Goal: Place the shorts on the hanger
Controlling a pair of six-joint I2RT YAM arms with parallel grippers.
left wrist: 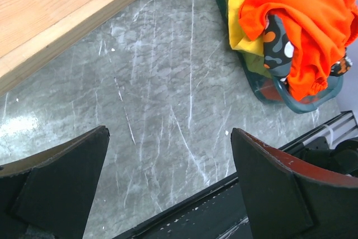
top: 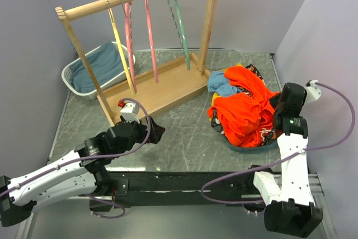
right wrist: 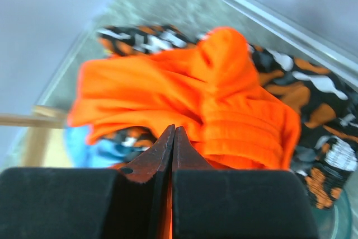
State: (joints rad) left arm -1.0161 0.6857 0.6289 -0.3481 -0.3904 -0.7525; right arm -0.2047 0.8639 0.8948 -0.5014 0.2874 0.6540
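I am seeing the right gripper (right wrist: 173,131) shut, jaws pressed together, just above a fold of the bright orange-red fabric shorts (right wrist: 224,99), which are lying heaped at the right side of the grey table (top: 184,127). The left gripper (left wrist: 169,132) is hovering wide open, well apart from the thin mint-green plastic hanger (top: 182,32).

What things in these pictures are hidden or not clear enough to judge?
- Right wrist view: whether the shut right hand pinches the shorts; its own fingers cover the spot, and the picture is blurred.
- Top view: the shorts' drawstring, too small among the folds; the teal basket, mostly buried by the shorts and other clothes.
- Left wrist view: the shorts, cut off by the top and right edges.
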